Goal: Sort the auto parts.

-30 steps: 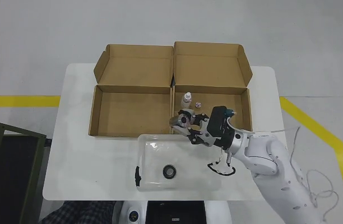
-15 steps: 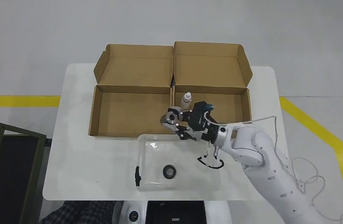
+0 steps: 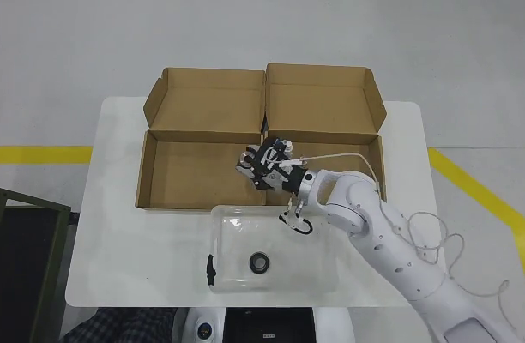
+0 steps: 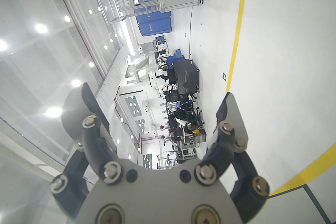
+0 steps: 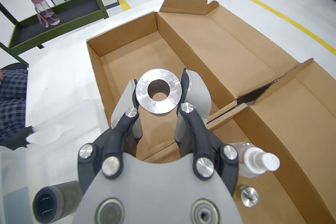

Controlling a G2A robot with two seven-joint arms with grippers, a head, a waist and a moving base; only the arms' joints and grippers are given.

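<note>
My right gripper is shut on a silver metal ring with a round hole. In the top view that gripper hangs over the right end of the left cardboard box, whose floor is bare. The right cardboard box holds a small white spray bottle and a small silver metal part. My left gripper is open with nothing between its fingers and faces out into the room.
A clear plastic bin sits at the table's near side with a black ring inside. A dark tube lies in it below my right wrist. Both box lids stand open at the back. A green shelf stands left of the table.
My right gripper has carried the metal ring leftward and away from the bin, from the right box's near corner to over the left box.
</note>
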